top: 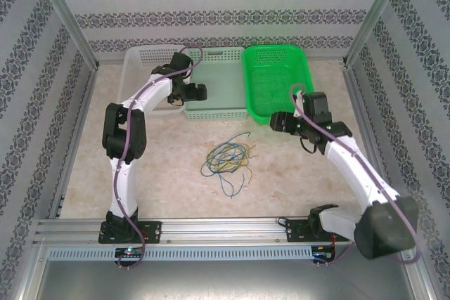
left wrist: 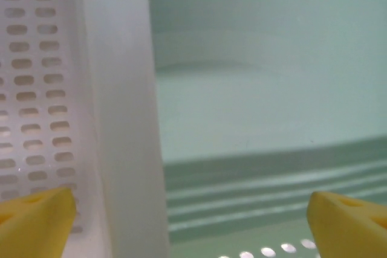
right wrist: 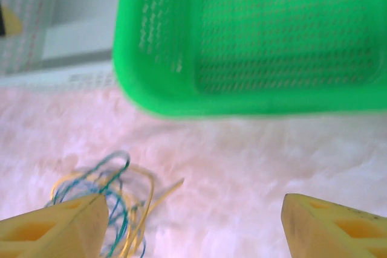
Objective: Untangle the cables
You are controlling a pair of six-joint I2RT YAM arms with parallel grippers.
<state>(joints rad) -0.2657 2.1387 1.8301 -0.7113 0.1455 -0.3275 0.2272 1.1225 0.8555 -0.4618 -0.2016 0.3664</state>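
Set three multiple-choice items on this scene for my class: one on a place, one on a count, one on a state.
1. Where do the cables lie?
A. inside a basket
B. loose on the table
C. clamped in a gripper

2. How many baskets stand along the table's far edge?
A. two
B. three
C. four

3. How is the right gripper set?
A. open and empty
B. shut on a cable
C. shut on a basket rim

Answers:
1 B: the tangle rests on bare tabletop in the top view.
2 B: a white basket, a pale green basket and a bright green basket sit side by side.
3 A: its yellow fingers stand wide apart, gripping nothing.
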